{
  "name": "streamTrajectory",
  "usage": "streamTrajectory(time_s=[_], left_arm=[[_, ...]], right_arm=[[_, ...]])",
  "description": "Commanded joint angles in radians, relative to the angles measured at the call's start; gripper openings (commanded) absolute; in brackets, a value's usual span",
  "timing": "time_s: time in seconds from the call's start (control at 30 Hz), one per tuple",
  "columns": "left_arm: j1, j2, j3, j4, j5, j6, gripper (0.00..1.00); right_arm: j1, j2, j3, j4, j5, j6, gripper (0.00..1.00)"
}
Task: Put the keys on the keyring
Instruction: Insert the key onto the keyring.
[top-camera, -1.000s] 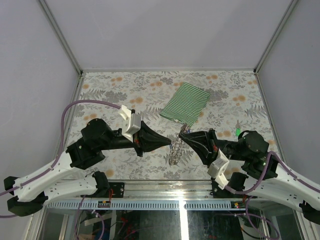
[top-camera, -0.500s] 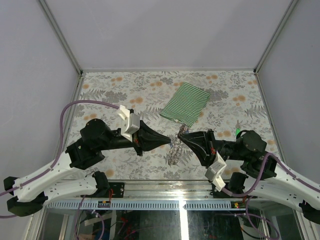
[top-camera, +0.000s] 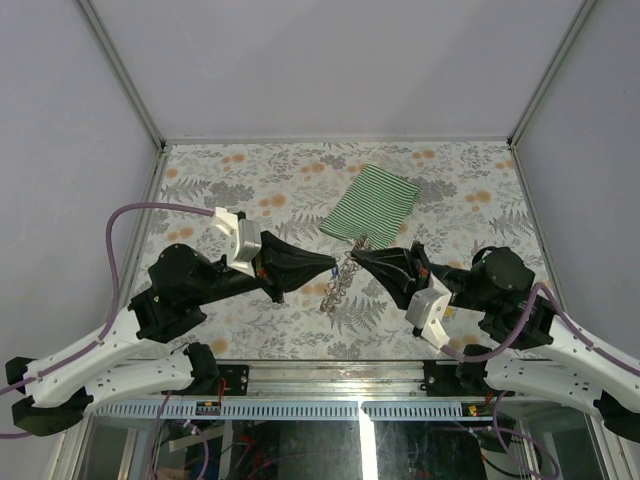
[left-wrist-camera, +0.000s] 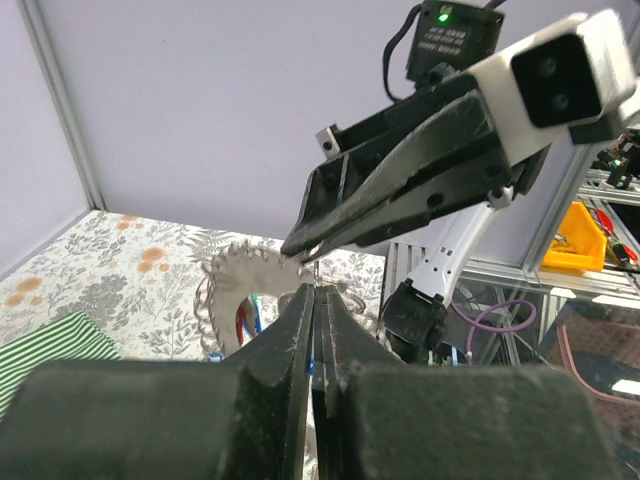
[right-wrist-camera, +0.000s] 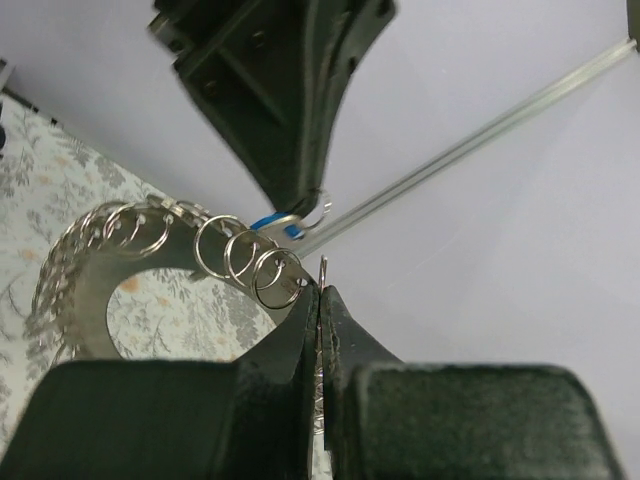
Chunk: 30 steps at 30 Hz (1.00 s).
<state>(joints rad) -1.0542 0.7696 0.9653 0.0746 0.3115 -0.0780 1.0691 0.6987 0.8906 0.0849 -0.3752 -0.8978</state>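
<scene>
The keyring (right-wrist-camera: 95, 290), a silvery band strung with small wire rings, hangs from my right gripper (right-wrist-camera: 321, 290), which is shut on its end. In the top view the keyring (top-camera: 338, 285) dangles above the table between both tips. My left gripper (left-wrist-camera: 316, 292) is shut on a blue key (right-wrist-camera: 270, 222) whose metal loop pokes out just above the right fingertips. Red and blue keys (left-wrist-camera: 248, 322) show through the keyring (left-wrist-camera: 225, 285) in the left wrist view. The left gripper (top-camera: 332, 264) and right gripper (top-camera: 358, 252) nearly meet tip to tip.
A green-and-white striped cloth (top-camera: 373, 203) lies on the flowered table (top-camera: 230, 180) just beyond the grippers. Metal frame posts and grey walls close in the table's left, right and far sides.
Both grippers have risen and shifted a little left and toward the cloth, still tip to tip. The keyring has come up with the right gripper and hangs lower-left of the tips.
</scene>
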Motion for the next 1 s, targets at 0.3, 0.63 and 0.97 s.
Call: streamTrajectory(time_s=[0.3,0.63,0.97], left_arm=[[-0.004,-0.010,-0.017,0.111,-0.090,-0.020,0.00],[-0.004,-0.025,-0.010,0.055,-0.081,0.018,0.00],[-0.004,-0.033,0.010,-0.017,-0.023,0.084,0.00]], right_arm=[[0.008,0.022,0.120,0.041,0.051,0.250,0.00],[0.009,-0.024,-0.034,0.152,-0.101,-0.129,0.00],[0.008,-0.034,-0.023,0.090,-0.112,-0.264,0.00]])
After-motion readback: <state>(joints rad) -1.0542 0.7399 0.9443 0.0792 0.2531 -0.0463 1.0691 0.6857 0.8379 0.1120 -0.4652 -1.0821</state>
